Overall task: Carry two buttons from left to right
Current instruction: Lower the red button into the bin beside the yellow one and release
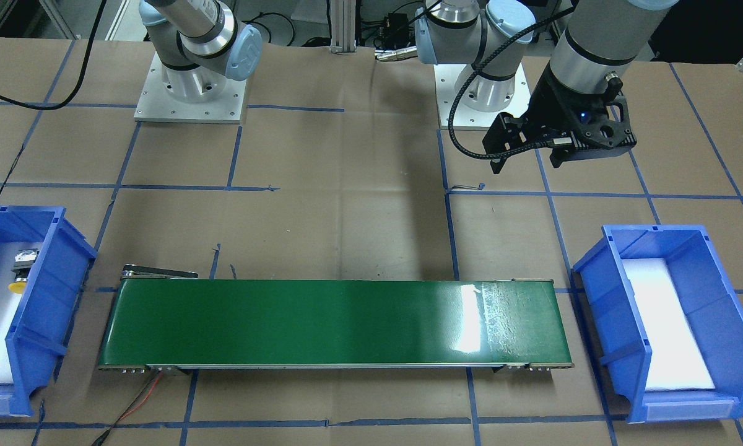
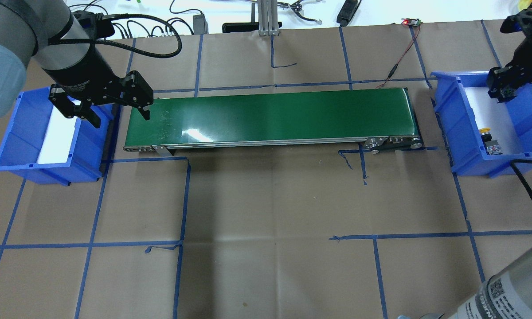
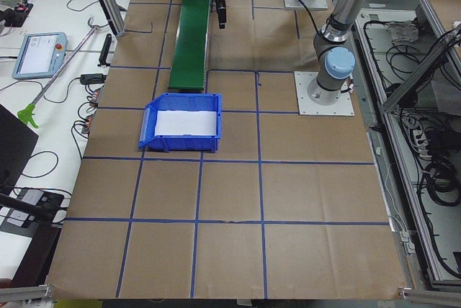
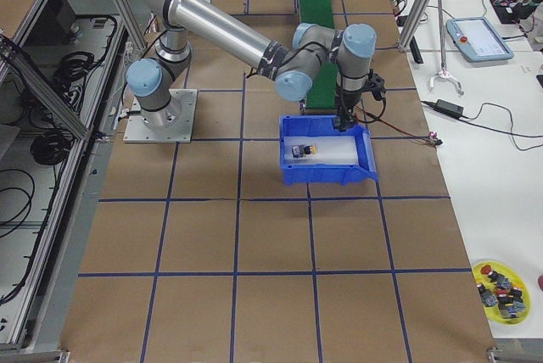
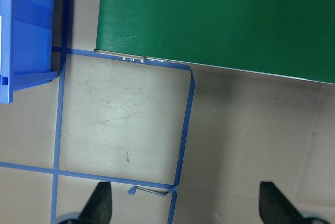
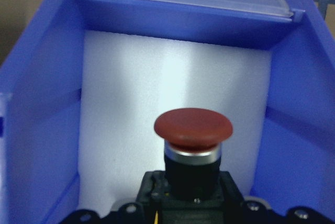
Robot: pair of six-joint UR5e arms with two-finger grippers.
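Overhead view: right claw (image 2: 501,95) hangs over the right blue bin (image 2: 447,119), which sits at 3 o'clock off the green belt (image 2: 270,115). Wrist cam shows the red button (image 6: 193,130) cap-up, above the bin's white liner, with its black body down at the claw. Looks clamped on the body, but the fingers themselves are mostly out of shot, so not 100% sure. Yellow button (image 2: 487,137) lies on the liner inside the same bin, toward its 6 o'clock end, apart from the claw. Left claw (image 2: 121,119) is wide open and holds nothing. It hovers above the worktop (image 2: 270,212) beside the belt's long edge, near its 9 o'clock end. Both fingertips are over the bare worktop.
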